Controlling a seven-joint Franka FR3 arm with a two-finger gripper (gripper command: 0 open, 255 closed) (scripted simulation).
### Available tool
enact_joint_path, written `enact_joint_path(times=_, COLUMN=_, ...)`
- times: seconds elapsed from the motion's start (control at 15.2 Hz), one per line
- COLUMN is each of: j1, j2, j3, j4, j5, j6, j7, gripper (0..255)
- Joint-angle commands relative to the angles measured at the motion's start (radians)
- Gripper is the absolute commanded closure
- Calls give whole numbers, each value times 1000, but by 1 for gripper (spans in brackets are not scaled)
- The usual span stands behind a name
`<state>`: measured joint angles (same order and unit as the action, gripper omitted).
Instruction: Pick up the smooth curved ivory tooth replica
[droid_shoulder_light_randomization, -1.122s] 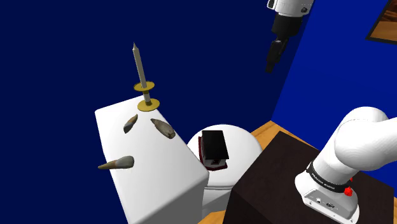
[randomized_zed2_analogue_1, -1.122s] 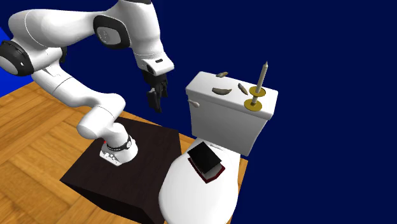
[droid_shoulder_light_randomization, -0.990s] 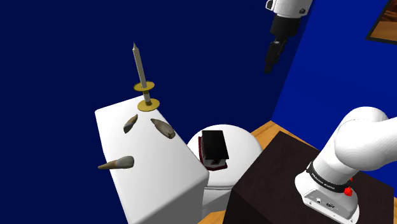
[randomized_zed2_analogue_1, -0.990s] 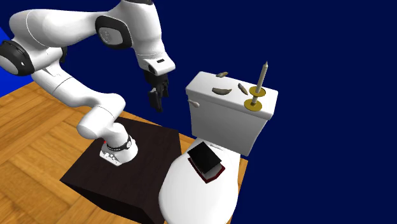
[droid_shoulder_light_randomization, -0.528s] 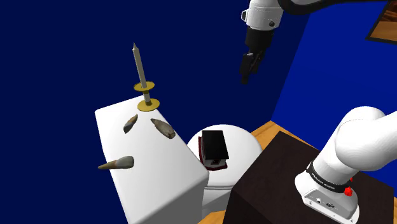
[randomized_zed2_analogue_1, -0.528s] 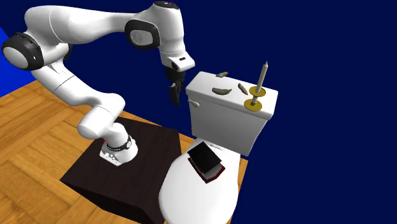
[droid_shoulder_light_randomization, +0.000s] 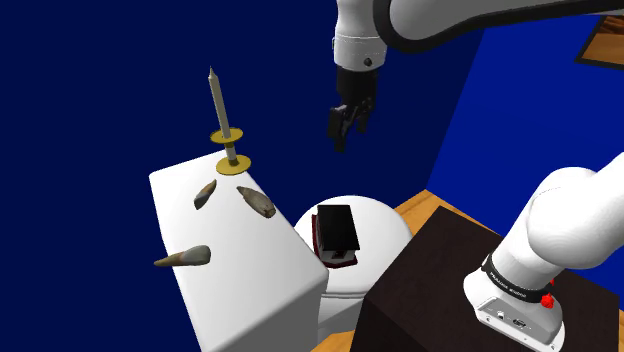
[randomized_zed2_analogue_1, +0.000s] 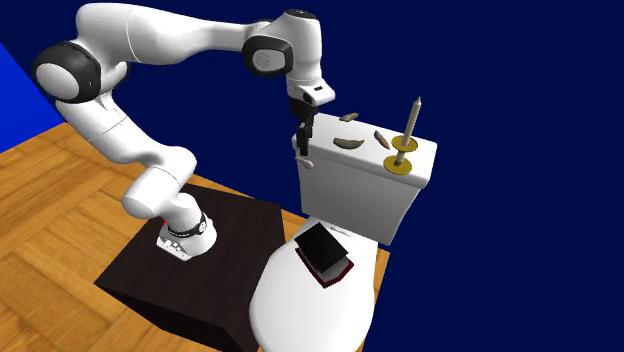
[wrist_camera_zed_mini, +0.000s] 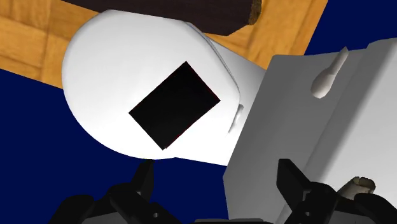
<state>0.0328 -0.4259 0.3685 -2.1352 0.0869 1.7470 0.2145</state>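
Three brownish tooth-shaped pieces lie on the white toilet tank lid (droid_shoulder_light_randomization: 250, 270). A long one (droid_shoulder_light_randomization: 184, 258) overhangs the back edge. A small one (droid_shoulder_light_randomization: 205, 193) and a thicker curved one (droid_shoulder_light_randomization: 257, 202) lie nearer the spike. In the second exterior view the curved one (randomized_zed2_analogue_1: 350, 144) lies nearest the arm. My black gripper (droid_shoulder_light_randomization: 340, 130) hangs open in the air, above and in front of the tank, touching nothing. In the second exterior view the gripper (randomized_zed2_analogue_1: 301, 145) is beside the tank's near end. In the wrist view the gripper (wrist_camera_zed_mini: 216, 184) has one tooth piece (wrist_camera_zed_mini: 356, 186) beside a finger.
A tall grey spike on gold discs (droid_shoulder_light_randomization: 226, 130) stands at the tank's far end. A black book (droid_shoulder_light_randomization: 336, 232) rests on the closed toilet lid (droid_shoulder_light_randomization: 380, 225). A flush lever (wrist_camera_zed_mini: 327, 76) sticks out of the tank front. The dark stand (droid_shoulder_light_randomization: 440, 290) is on a wooden floor, with blue walls behind.
The arm has swung from beside the stand toward the toilet tank, leftward and lower in the shoulder view. The gripper now hangs near the tank's end. The objects have not moved.
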Motion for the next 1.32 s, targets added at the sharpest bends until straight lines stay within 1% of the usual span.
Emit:
enact_joint_path(times=0.0, j1=0, j2=70, j3=41, j4=41, j5=-10, j6=25, j7=53, gripper=0)
enact_joint_path(times=0.26, j1=3, j2=214, j3=116, j4=139, j5=-52, j6=56, j7=162, gripper=0)
enact_joint_path(times=0.59, j1=27, j2=421, j3=193, j4=294, j5=-148, j6=68, j7=310, gripper=0)
enact_joint_path(times=0.79, j1=65, j2=557, j3=219, j4=408, j5=-223, j6=57, j7=397, gripper=0)
enact_joint_path(times=0.99, j1=122, j2=697, j3=227, j4=540, j5=-299, j6=30, j7=474, gripper=0)
enact_joint_path(times=1.06, j1=136, j2=721, j3=225, j4=566, j5=-312, j6=24, j7=485, gripper=0)
enact_joint_path(times=1.25, j1=135, j2=725, j3=221, j4=530, j5=-315, j6=63, j7=490, gripper=0)
